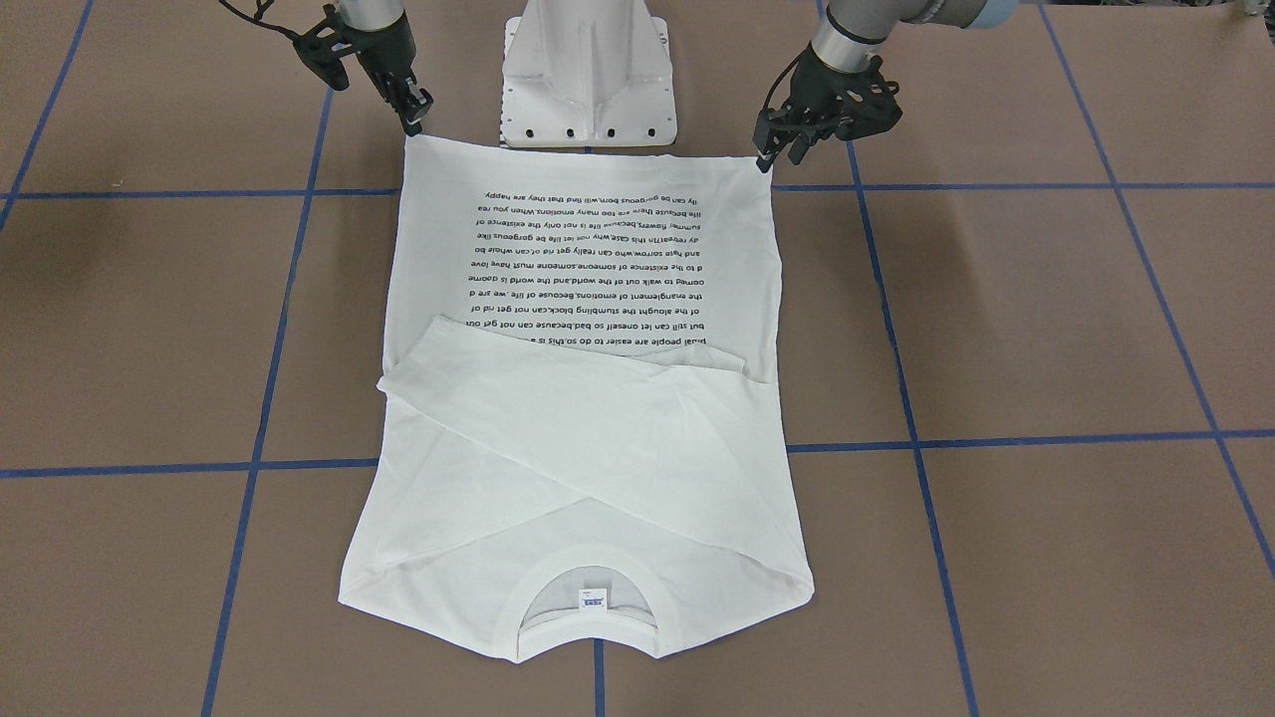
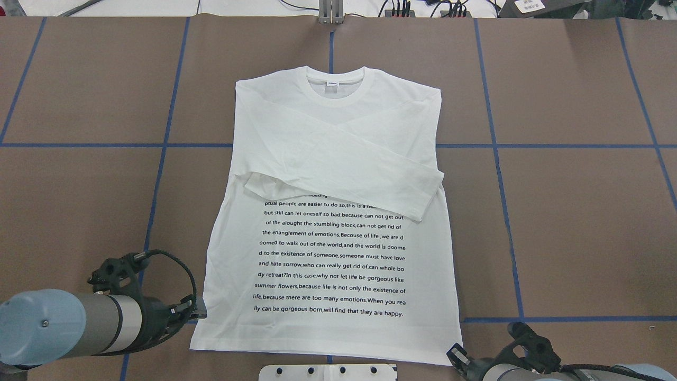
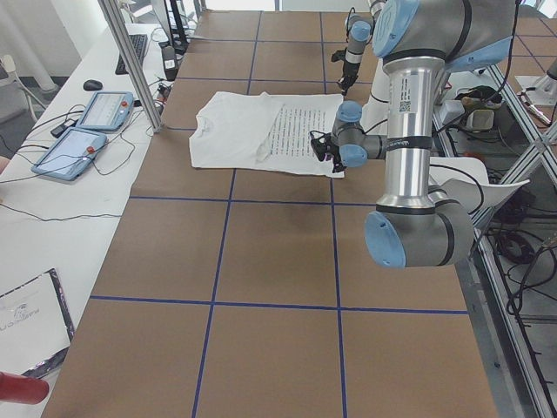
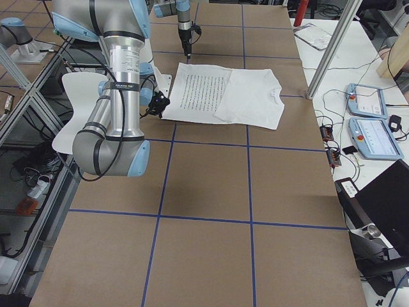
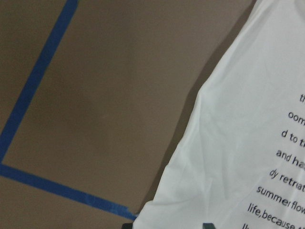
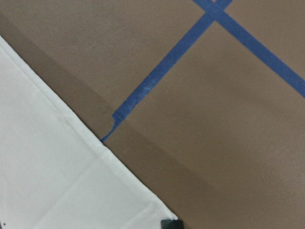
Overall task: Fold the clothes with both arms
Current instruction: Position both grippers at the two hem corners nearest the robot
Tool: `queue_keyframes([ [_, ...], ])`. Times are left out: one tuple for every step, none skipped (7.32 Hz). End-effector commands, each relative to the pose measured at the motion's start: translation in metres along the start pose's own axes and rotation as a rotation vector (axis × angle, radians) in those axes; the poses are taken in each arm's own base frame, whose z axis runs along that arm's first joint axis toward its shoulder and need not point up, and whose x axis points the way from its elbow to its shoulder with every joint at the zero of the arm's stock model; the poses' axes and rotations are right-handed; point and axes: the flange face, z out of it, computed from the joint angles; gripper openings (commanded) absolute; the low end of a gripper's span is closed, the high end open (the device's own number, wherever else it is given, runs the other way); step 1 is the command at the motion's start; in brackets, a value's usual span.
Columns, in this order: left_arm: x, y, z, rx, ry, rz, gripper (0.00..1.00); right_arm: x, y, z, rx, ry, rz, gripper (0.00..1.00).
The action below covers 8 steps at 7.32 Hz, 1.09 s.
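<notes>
Flat at frame centre: white T-shirt (image 1: 588, 418), sleeves crossed, hem toward top. At upper-right hem corner, left gripper (image 1: 780, 156) — fingers parted, gripping nothing. At upper-left corner, right gripper (image 1: 413, 121) — shut, pinching the hem.

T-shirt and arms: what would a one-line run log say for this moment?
T-shirt: flat, print up, sleeves crossed | left gripper: open at hem corner | right gripper: at other hem corner, jaws shut on it

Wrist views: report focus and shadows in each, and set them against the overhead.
Left wrist view: soft focus, the T-shirt with its print fuzzy yet readable, dark shadow beside its edge. Right wrist view: equally soft, a shadow band on the table along the T-shirt's edge. Overhead view: evenly lit, print crisp.
</notes>
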Motion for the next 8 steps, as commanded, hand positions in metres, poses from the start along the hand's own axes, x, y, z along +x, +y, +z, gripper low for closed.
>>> queue_keyframes([
  [-0.008,0.013,0.012,-0.012,-0.031,0.004,0.68,0.000,0.000,0.000,-0.001,-0.001,0.001,0.00],
  [-0.011,0.017,0.020,-0.016,-0.044,0.005,0.68,-0.001,0.001,-0.001,-0.002,-0.002,0.000,0.00],
  [-0.012,0.018,0.026,-0.016,-0.053,0.005,0.68,-0.001,0.001,-0.001,-0.002,-0.002,0.001,0.00],
  [-0.013,0.017,0.027,-0.015,-0.057,0.002,0.65,-0.001,0.001,-0.001,-0.002,-0.002,0.000,0.00],
  [-0.014,0.017,0.027,-0.012,-0.058,-0.011,0.63,-0.001,0.001,-0.001,-0.002,-0.002,0.000,0.00],
  [-0.014,0.018,0.028,-0.016,-0.060,-0.023,0.56,0.000,0.001,0.000,-0.002,0.000,-0.002,0.00],
  [-0.016,0.021,0.030,-0.019,-0.065,-0.021,0.51,0.000,0.001,0.000,-0.002,0.000,0.000,0.00],
  [-0.021,0.024,0.040,-0.022,-0.084,-0.029,0.51,0.000,0.000,0.000,-0.001,-0.001,0.001,0.00],
])
